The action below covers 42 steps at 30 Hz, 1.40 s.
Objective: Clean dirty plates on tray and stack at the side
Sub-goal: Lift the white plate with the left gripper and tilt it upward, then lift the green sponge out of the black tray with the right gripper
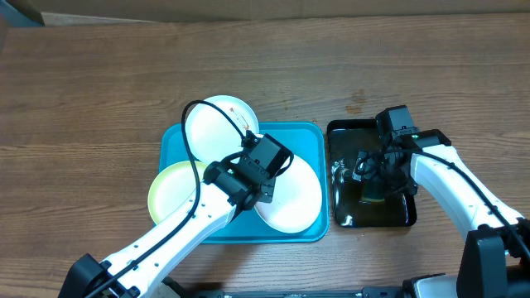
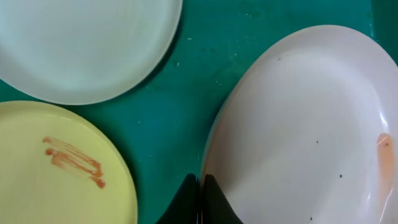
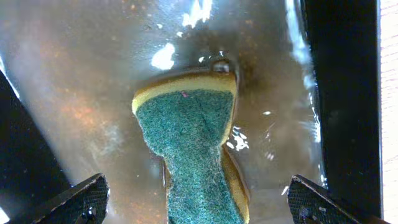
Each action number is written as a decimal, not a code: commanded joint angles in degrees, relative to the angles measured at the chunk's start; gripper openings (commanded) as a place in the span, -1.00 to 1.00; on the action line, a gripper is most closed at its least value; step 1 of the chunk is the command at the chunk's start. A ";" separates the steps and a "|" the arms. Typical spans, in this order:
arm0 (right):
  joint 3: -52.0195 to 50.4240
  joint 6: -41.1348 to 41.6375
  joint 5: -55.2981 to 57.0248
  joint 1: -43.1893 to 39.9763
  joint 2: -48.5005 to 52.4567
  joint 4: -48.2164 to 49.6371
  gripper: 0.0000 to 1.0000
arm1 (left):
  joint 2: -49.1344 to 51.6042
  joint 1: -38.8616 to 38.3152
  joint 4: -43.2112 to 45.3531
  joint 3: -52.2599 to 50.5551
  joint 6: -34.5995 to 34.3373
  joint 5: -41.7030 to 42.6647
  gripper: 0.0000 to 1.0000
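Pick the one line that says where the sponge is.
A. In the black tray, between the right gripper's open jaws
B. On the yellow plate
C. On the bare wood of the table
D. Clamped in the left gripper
A: the sponge lies on the wet floor of the black tray, and the right gripper has its jaws spread wide on either side, clear of it.

I find nothing here that I can read. No lettering, label, brand or number shows on the large turquoise-blue rectangular plastic tray (image 1: 300,141) under my left arm. Nor is there any on the three round flat plates (image 1: 217,124), two white and one pale yellow, or on the smaller black tray (image 1: 352,132) under my right.
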 commanded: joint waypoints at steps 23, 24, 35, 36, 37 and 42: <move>0.63 -1.22 -3.76 -1.07 0.04 1.75 -0.81 | 0.04 0.07 5.22 -0.13 5.49 -3.28 -0.92; 2.34 -1.20 -3.78 -1.25 0.04 0.17 -0.78 | 0.04 0.09 5.25 -0.13 5.49 -3.72 -0.92; 0.17 -1.18 -3.08 -1.29 0.07 -2.29 0.65 | 0.04 0.09 6.80 -0.13 5.44 -3.48 -0.92; -0.66 -1.20 -2.47 -1.29 0.07 -0.09 0.68 | 0.04 0.09 6.95 -0.13 5.44 -3.41 -0.91; -1.53 -1.18 -1.49 -1.29 0.07 2.54 0.71 | 0.04 0.09 7.02 -0.13 5.44 -3.41 -0.92; -6.12 -1.14 -0.09 -1.29 0.11 16.17 0.71 | 0.04 0.09 6.95 -0.13 5.46 -2.80 -0.91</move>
